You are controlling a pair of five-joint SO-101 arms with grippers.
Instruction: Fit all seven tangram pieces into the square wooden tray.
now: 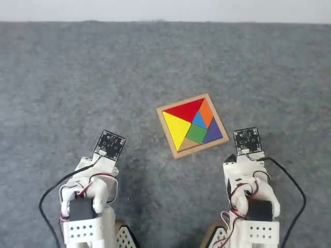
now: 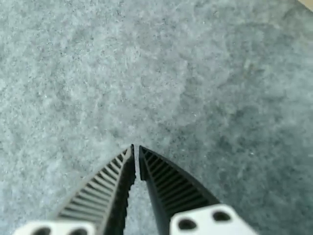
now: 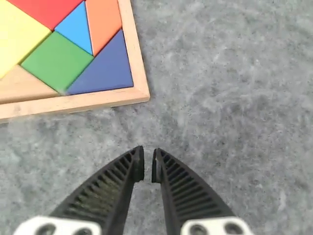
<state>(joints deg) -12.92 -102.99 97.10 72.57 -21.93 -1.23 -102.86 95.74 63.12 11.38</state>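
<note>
The square wooden tray point(image 1: 166, 110) lies rotated on the grey felt, right of centre. Inside it sit a red triangle point(image 1: 184, 109), a yellow triangle point(image 1: 176, 128), an orange piece point(image 1: 207, 112), a small blue triangle point(image 1: 198, 120), a green square point(image 1: 196, 134), a purple triangle point(image 1: 213, 133) and a bare wood-coloured triangle point(image 1: 188, 144). In the right wrist view the tray's corner point(image 3: 139, 93) lies just beyond my right gripper point(image 3: 147, 164), which is shut and holds nothing. My left gripper point(image 2: 136, 157) is shut over bare felt, well apart from the tray.
Grey felt point(image 1: 77, 77) covers the whole table up to a pale wall at the back. Both arms stand near the front edge, the left arm point(image 1: 90, 199) and the right arm point(image 1: 251, 191), with cables trailing beside them.
</note>
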